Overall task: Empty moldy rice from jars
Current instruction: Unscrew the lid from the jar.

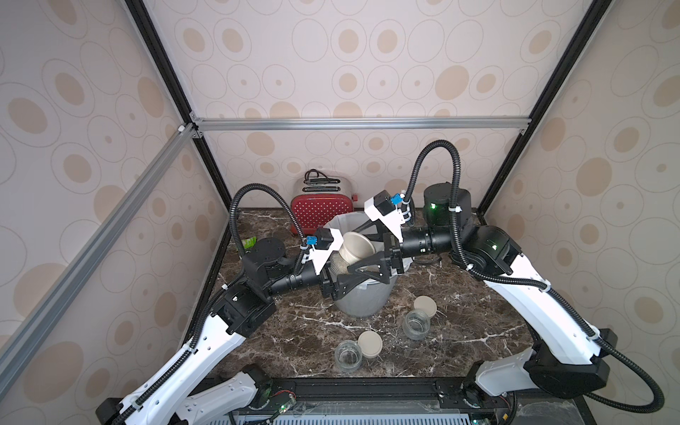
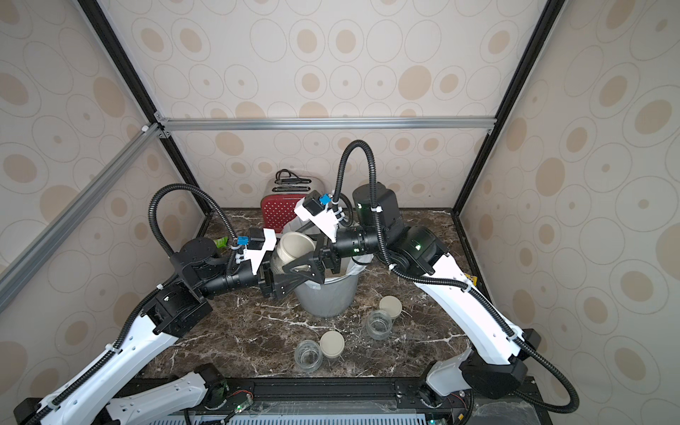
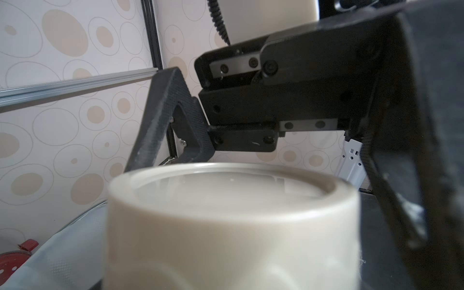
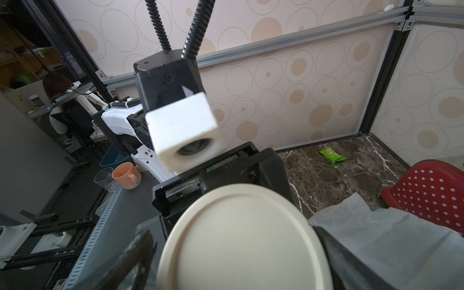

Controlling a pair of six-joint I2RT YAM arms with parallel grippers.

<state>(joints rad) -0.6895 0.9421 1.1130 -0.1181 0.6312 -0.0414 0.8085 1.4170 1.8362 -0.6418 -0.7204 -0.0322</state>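
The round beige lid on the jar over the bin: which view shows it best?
Right wrist view: the round beige lid fills the foreground, flat top facing the camera. The left wrist view gives mostly its blurred side wall. Both top views show it small and tilted above the grey round bin.

Left claw (image 1: 345, 267) clamped; right claw (image 1: 355, 250) spread wide.

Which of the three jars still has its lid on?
The jar held over the grey bin by the left gripper; the two counter jars stand open, lids beside them.
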